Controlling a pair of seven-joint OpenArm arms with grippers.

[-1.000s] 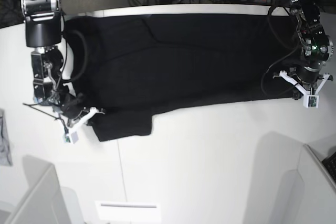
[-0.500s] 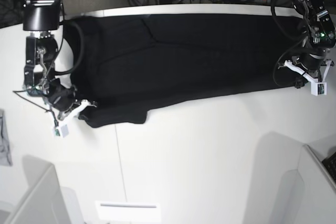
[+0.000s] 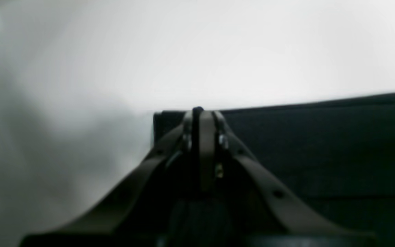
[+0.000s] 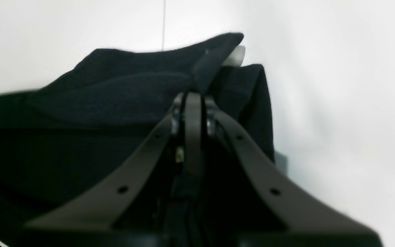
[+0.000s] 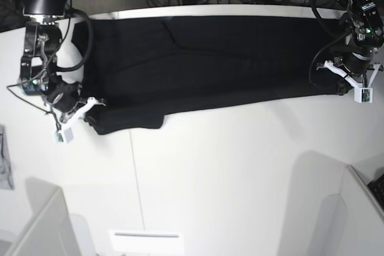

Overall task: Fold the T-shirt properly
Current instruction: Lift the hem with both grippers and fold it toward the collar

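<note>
the left gripper point(image 3: 199, 113) was pinched tight on one corner of the large black cloth t-shirt point(image 5: 204, 64). in the left wrist view its two dark fingers point(image 3: 207, 137) met with no gap, and the square black corner of the cloth sat right at their tip. it looked like it held that corner so the cloth would stay flat and straight.

the right gripper point(image 4: 192, 97) was also pinched tight on the t-shirt. in the right wrist view a bunched flap of black cloth stood up just past the closed fingers point(image 4: 192, 120), and a bit of white showed behind the flap. i could not tell what that white bit was. this end of the cloth was lumpy, not flat, most likely because a sleeve was gathered there.

in the base view the two arms were far apart, one at each end of the t-shirt. the cloth made a long black band along the back edge of the white table point(image 5: 240, 172), running from near the left edge to near the right edge. it seemed pulled long between the two grips so it would lie smooth. the front half of the table had no cloth on it. my guess was that the fold was only partly done, and the long band had to be folded shorter next.
</note>
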